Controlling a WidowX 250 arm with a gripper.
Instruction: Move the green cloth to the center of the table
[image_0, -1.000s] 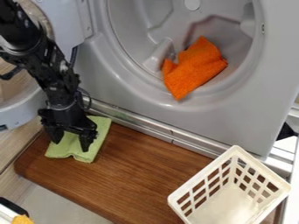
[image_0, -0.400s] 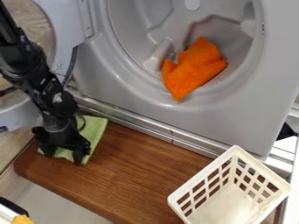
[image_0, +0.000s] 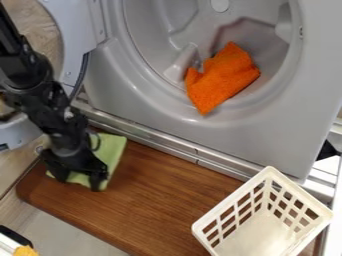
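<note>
The pincer (image_0: 80, 181) hangs with its fingers set wide. Beneath it, the green cloth (image_0: 115, 149) lies on the bench (image_0: 160, 195). Up and right of the pincer rests an orange cloth (image_0: 224, 77); farther right, a white basket (image_0: 231, 200).

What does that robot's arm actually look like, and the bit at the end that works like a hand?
The arm is black all over, built from chunky jointed segments, with a small pale marking partway down and a thin dark cable looping out near the wrist. The gripper is black too, with two thick, blunt fingers.
</note>
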